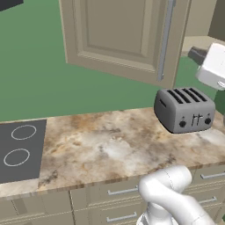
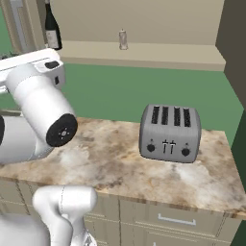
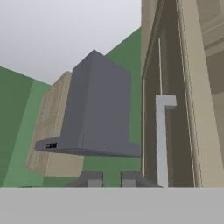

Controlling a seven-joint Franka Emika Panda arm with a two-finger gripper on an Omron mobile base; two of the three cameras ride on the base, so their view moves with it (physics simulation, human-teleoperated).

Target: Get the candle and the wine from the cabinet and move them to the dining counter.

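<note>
The cabinet (image 2: 144,53) stands open. On its shelf the dark wine (image 2: 52,29) stands at the left and the small pale candle (image 2: 123,39) stands further right. The cabinet's open door (image 1: 123,35) with its long grey handle (image 1: 165,39) hangs over the worktop. My gripper (image 3: 111,180) is raised beside that door, open with nothing between its fingers, and the handle (image 3: 162,140) lies just to the right of the fingertips. In the left base view the gripper (image 1: 196,54) points toward the door's edge. The dining counter is out of view.
A silver toaster (image 1: 184,110) sits on the marbled worktop (image 1: 110,149), with a black cooktop (image 1: 19,149) at its left end. A grey range hood (image 3: 96,113) hangs on the green wall ahead of the hand. Beige drawers (image 2: 178,218) run below the worktop.
</note>
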